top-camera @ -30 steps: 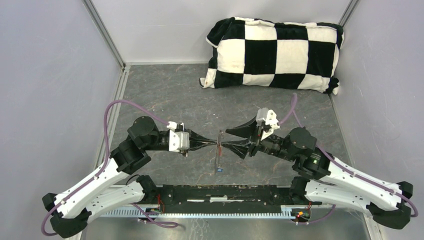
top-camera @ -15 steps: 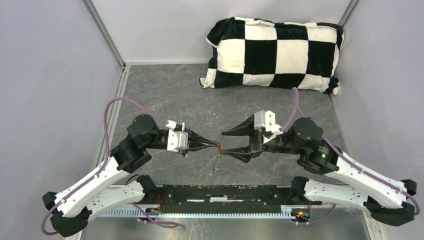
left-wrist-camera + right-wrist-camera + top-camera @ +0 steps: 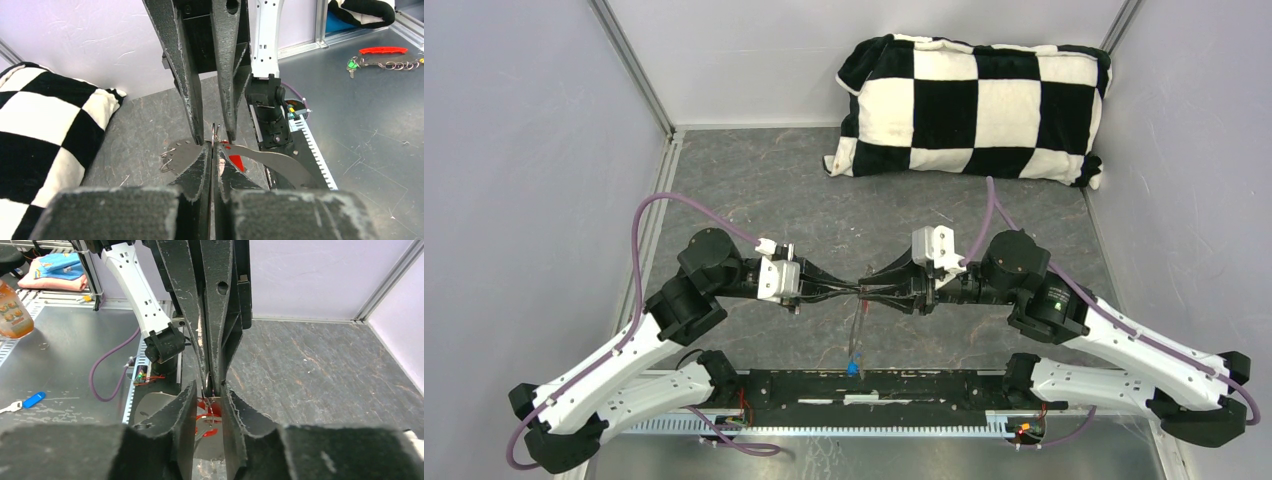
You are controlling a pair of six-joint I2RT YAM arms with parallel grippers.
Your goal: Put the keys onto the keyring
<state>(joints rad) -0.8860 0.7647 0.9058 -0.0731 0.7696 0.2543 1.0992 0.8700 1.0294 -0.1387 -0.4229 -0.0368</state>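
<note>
Centrally, above the dark table (image 3: 754,190), a tip-to-tip meeting of left gripper (image 3: 849,291) and right gripper (image 3: 871,291), both off the surface.

Left gripper: fingers pressed flat together, closed tight in its own wrist view, pinching the keyring (image 3: 272,161) at its upper edge. From that pinch, grey band spreading out to both sides below the tips, with a thin wire loop (image 3: 214,131) poking up just past them.

Right gripper: fingers slightly spread, one on each side of the left fingertips and of that wire loop. Touching them or not: cannot tell.

Just beneath the meeting point, against the band, red key (image 3: 235,161), partly hidden by the left fingers. Also visible as a red patch from the right wrist view, right under the right fingertips.

From above, keyring only a thin strand hanging from the pinch toward the arm bases, with blue key (image 3: 852,366) at its near end, at the edge of the black base rail (image 3: 924,385) in that view. Whether either key threaded on the band or merely lying against it: cannot tell.

Far off at the back wall, checkered pillow (image 3: 972,108), well apart from both arms.
</note>
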